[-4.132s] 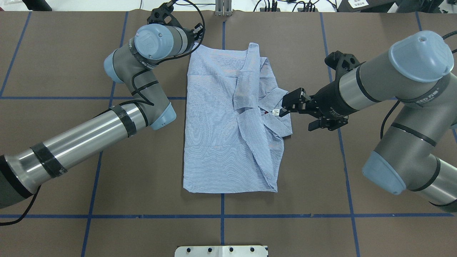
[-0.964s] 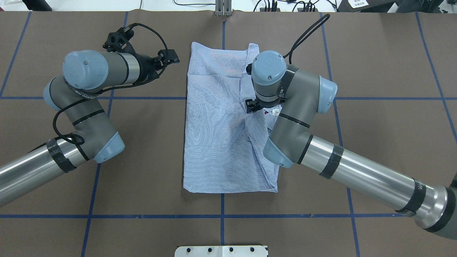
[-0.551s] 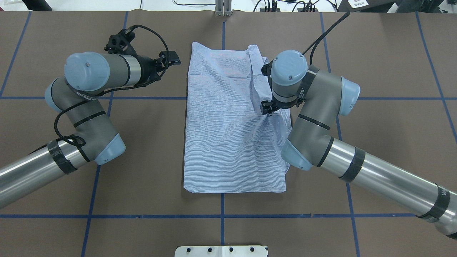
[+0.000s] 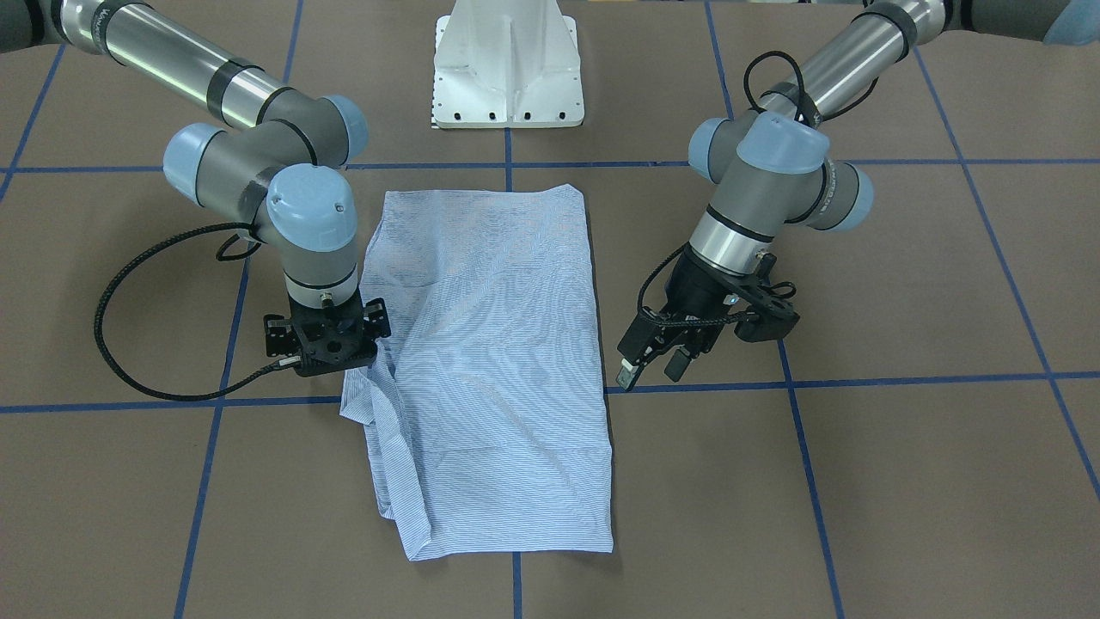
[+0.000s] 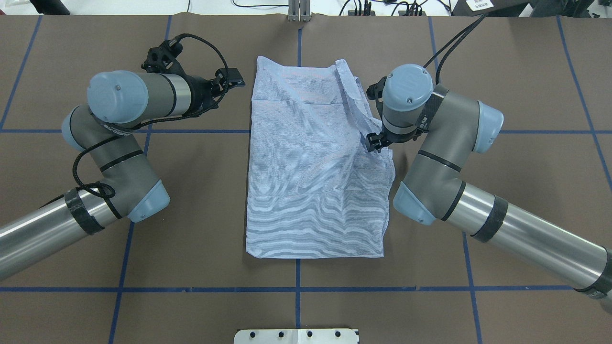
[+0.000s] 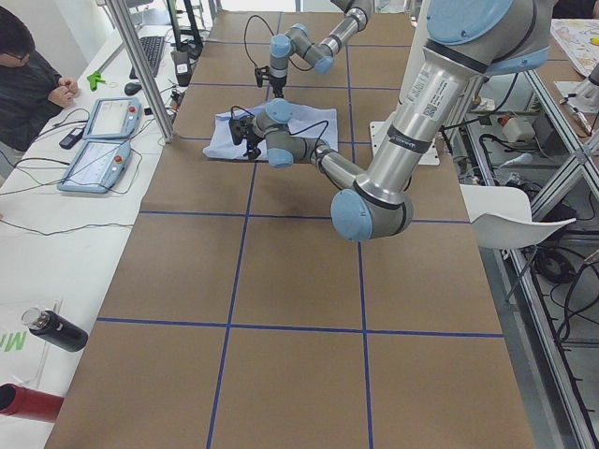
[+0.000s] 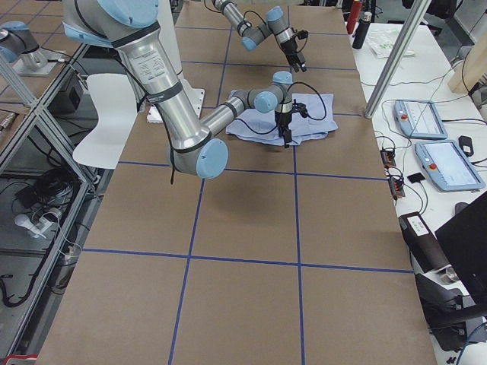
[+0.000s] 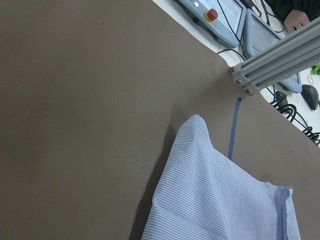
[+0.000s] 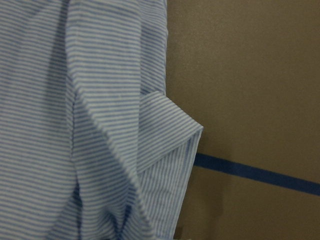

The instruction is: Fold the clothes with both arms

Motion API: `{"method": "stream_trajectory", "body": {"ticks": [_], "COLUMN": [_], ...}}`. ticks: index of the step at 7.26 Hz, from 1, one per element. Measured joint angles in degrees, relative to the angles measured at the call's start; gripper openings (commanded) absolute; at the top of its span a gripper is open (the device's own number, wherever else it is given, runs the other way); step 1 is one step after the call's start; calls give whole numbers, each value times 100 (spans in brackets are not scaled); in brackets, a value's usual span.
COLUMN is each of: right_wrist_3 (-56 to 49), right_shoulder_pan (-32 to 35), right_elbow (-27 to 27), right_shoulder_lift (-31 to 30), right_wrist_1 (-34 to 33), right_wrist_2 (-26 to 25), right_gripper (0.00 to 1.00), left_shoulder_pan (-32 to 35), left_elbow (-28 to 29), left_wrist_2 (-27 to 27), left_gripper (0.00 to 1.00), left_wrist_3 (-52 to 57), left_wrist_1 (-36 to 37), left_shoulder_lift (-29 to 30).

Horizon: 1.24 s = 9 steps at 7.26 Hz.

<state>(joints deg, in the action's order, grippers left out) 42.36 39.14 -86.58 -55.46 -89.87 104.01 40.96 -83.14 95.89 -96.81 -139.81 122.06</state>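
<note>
The shirt [image 5: 311,181] lies as a folded oblong in the middle of the table [image 5: 502,71], its edge on the robot's right side rumpled. The right gripper [image 5: 374,144] points down onto that edge. Its fingers are hidden under the wrist, so I cannot tell whether it pinches cloth (creases do run toward it). The left gripper [image 4: 650,375] hangs parted and empty, just beside the opposite edge. With nothing pinning that side, a pull from the right could drag the whole shirt or spill the tucked layers.
</note>
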Motion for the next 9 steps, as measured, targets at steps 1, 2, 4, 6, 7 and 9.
{"method": "stream_trajectory", "body": {"ticks": [1,2,4,6,7,9], "right_wrist_3": [-34,-38,-9,15,-1,-95], "right_shoulder_pan": [80,134,162,148,138,126], "right_elbow": [-112,-218,-199,501,895,1315], "right_shoulder_lift": [-7,3,100,419,644,887], "right_wrist_1": [25,46,216,899,1098,1204], "right_wrist_2": [142,247,291,264,243,171], "right_gripper": [100,100,100,100,100,100], "left_shoulder_pan": [-5,-7,-9,-9,-9,-9], "left_elbow": [-42,-68,-136,-258,-299,-347], "left_wrist_2": [0,0,0,-6,-8,-9], "left_gripper": [100,100,100,100,100,100], "left_wrist_3": [-6,-6,-4,-4,-2,4], "left_wrist_1": [2,0,-2,-2,-2,-2], "left_shoulder_lift": [-3,-6,-7,-7,-9,-12]}}
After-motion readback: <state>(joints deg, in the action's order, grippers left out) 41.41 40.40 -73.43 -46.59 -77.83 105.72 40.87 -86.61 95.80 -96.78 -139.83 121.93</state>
